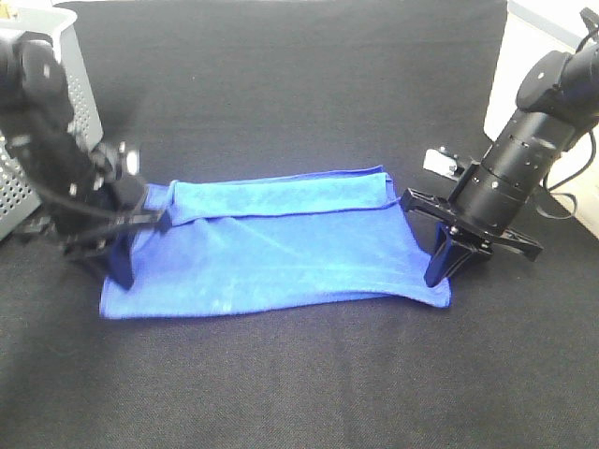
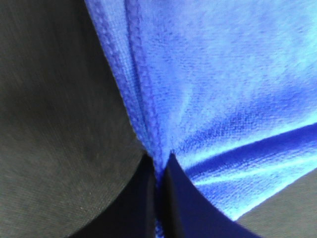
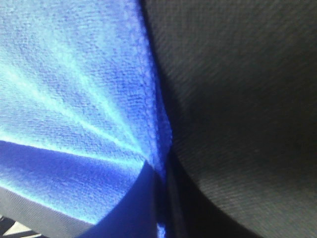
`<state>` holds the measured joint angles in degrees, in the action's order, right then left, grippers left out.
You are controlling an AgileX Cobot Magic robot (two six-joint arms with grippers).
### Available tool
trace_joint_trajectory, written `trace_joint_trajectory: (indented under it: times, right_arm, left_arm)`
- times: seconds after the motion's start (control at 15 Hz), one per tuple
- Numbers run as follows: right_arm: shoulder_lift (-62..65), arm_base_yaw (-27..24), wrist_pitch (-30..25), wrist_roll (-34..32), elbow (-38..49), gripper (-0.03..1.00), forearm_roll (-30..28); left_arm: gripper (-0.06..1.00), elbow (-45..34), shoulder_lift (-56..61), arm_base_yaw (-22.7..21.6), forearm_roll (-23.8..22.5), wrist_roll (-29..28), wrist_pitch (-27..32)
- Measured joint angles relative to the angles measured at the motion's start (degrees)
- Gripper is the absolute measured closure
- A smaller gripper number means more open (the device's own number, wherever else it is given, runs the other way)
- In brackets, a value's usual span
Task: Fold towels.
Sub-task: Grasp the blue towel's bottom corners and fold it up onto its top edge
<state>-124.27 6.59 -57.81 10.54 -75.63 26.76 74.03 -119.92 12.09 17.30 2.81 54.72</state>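
Observation:
The royal-blue towel [image 1: 281, 248] lies on the black table, folded over lengthwise, with a stitched edge running along the far side. My left gripper [image 1: 122, 271] is shut on the towel's left end, near the front corner. In the left wrist view the fingers [image 2: 143, 198] pinch the stitched hem [image 2: 143, 84]. My right gripper [image 1: 442, 271] is shut on the towel's right end. In the right wrist view the fingers [image 3: 143, 198] clamp the hem [image 3: 148, 99], with creases fanning out from the pinch. The white tag does not show.
A perforated grey basket [image 1: 82, 89] stands at the back left behind the left arm. A white box [image 1: 529, 56] stands at the back right. Black cloth [image 1: 299, 374] covers the table.

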Motion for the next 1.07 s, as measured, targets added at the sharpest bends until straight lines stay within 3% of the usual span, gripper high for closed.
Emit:
trace_joint_trajectory:
  times: [0.27, 0.73, 1.07]
  right_arm:
    - [0.23, 0.00, 1.43, 0.80, -2.06, 0.97, 0.63]
    - [-3.61, 0.00, 2.06, 0.63, -20.05, 0.97, 0.74]
    - [-12.61, 0.00, 0.74, 0.46, -33.86, 0.97, 0.57]
  left_arm:
    - [0.93, -0.52, 0.86, -0.06, -0.06, 0.34, -2.46]
    - [0.93, 12.66, 0.40, -3.32, -0.40, -0.92, -5.27]
    - [0.93, 24.81, -9.63, -4.07, -1.49, -0.92, -6.99]
